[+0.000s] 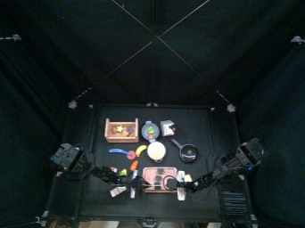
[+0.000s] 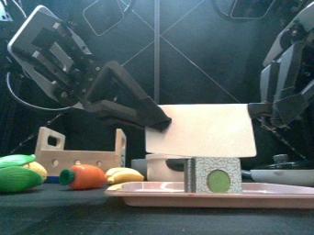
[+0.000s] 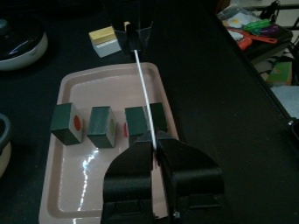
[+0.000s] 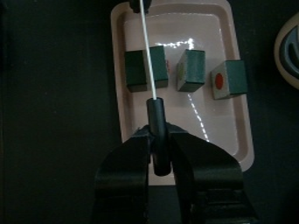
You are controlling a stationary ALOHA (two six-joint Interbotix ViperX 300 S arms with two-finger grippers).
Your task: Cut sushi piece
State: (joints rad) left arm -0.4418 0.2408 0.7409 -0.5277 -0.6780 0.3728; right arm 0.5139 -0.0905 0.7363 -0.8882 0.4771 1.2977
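Four dark green sushi pieces lie in a row on a pink tray [image 3: 70,188]. A white-bladed knife [image 2: 203,130] hangs edge-down over the seam between the last two sushi pieces [image 3: 139,122], its edge at about the top of those pieces [image 2: 216,175]. My right gripper [image 4: 153,131] is shut on the knife's black handle [image 4: 153,114]. My left gripper [image 3: 158,159] is shut on the blade's other end. The blade [image 4: 146,52] shows as a thin white line between the last two sushi pieces [image 4: 145,68]. The other two pieces [image 4: 191,70] [image 4: 228,77] lie beside them, apart from the blade.
A wooden crate [image 2: 81,147] and toy vegetables [image 2: 84,175] sit left of the tray. A dark pan [image 1: 187,150] lies behind the tray, and a yellow-and-white block [image 3: 105,39] lies just beyond its end. More toy food [image 3: 260,26] lies at the table's far side.
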